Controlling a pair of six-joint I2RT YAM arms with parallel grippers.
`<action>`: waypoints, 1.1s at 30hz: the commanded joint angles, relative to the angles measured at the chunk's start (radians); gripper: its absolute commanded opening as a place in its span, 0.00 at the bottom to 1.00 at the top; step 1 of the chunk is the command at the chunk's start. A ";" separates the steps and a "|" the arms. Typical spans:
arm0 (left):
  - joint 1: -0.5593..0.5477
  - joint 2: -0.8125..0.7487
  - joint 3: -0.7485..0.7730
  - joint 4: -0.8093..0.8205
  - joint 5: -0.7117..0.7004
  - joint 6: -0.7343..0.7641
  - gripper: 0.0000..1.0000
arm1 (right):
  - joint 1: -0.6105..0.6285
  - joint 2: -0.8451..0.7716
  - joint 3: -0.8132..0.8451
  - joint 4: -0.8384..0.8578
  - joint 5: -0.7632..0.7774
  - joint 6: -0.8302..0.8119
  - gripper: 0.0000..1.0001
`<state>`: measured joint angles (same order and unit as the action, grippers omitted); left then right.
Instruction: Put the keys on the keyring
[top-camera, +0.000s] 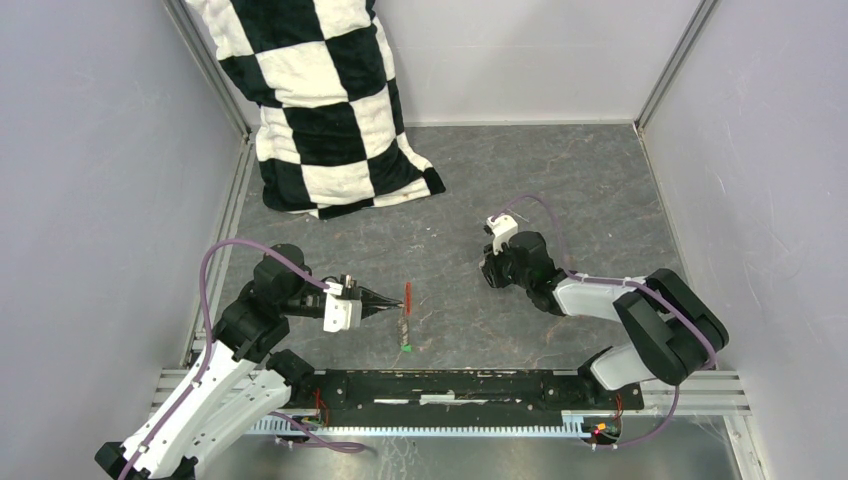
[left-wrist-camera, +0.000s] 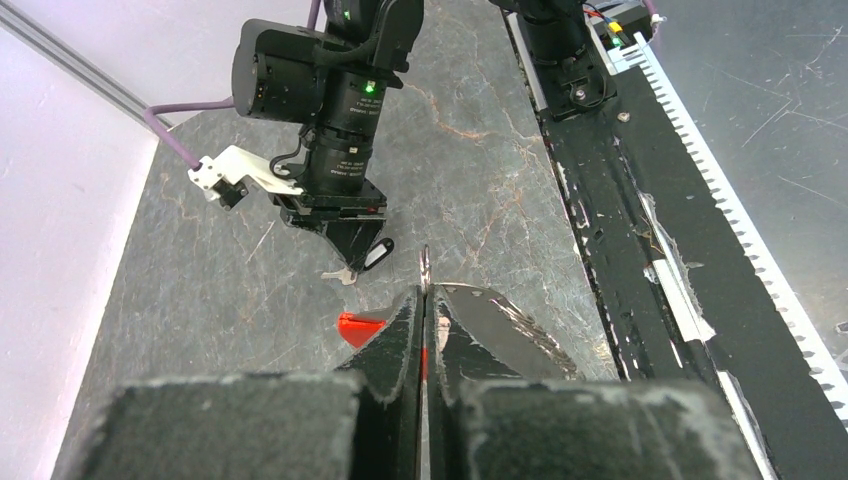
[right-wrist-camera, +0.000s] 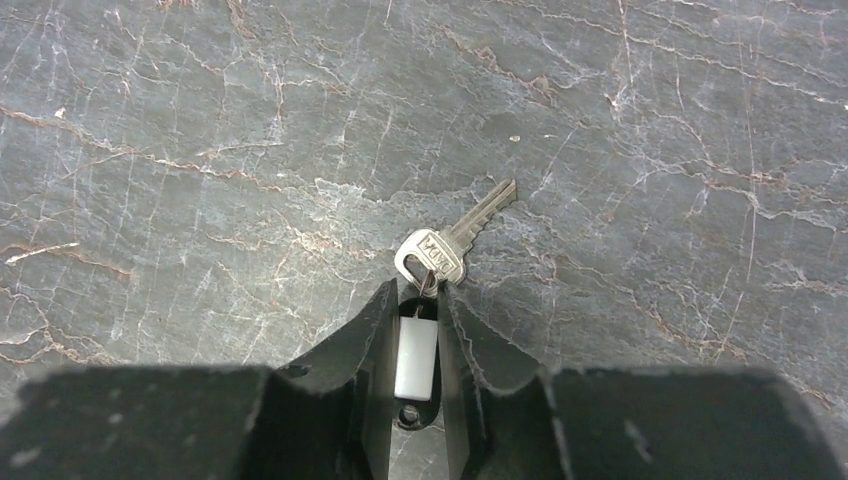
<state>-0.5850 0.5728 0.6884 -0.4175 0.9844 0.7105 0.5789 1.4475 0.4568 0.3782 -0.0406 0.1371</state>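
My left gripper is shut on the keyring's thin ring, which sticks out edge-on past its tips. The red plastic piece shows just left of the jaws in the left wrist view. The grey-brown strip runs toward me to the green-tagged key; I cannot tell whether they are joined. My right gripper points down at the table, its jaws closing on the black tag with the white label. That tag's metal key lies flat just beyond the fingertips.
A black-and-white checkered cushion leans in the far left corner. A black rail runs along the near edge. Grey walls stand on both sides. The right arm's wrist stands just ahead of my left gripper.
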 joint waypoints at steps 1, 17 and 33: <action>-0.003 -0.011 0.039 0.019 -0.003 0.012 0.02 | 0.003 0.020 0.028 0.073 0.006 0.007 0.25; -0.003 -0.015 0.040 0.001 0.007 0.003 0.02 | 0.003 -0.132 -0.030 0.105 -0.089 -0.116 0.00; -0.003 0.059 0.061 0.008 0.168 -0.062 0.02 | 0.172 -0.585 0.133 -0.307 -0.759 -0.610 0.01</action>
<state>-0.5850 0.6140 0.7063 -0.4248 1.0580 0.6987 0.7013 0.8745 0.4408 0.2314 -0.6090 -0.2855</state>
